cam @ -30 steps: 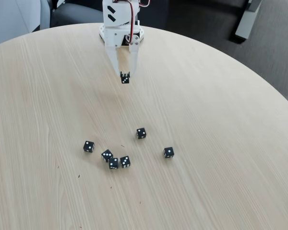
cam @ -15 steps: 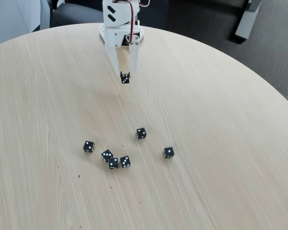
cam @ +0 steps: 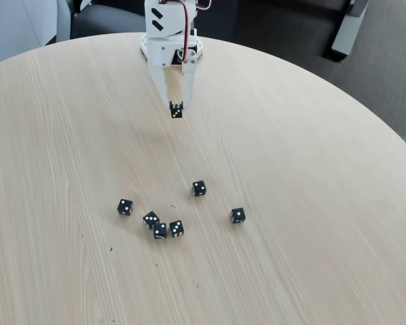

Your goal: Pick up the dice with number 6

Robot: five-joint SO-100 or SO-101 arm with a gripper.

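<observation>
**Die gripped and lifted, pick looks basically done**

We see the gripper (cam: 176, 108) at the far side of the table (cam: 311, 176), fingers pointing down toward us, jaws closed down to the width of one small black die (cam: 176, 111) pinched between the tips. It appears to hang clear of the wood, with a faint shadow below and to its left. We can't read the pips at this size, so whether it's the six is unconfirmed. Six other dice (cam: 161, 231) sit loose on the near side, well apart from the arm. We judge nothing is left but holding the grip.
</observation>
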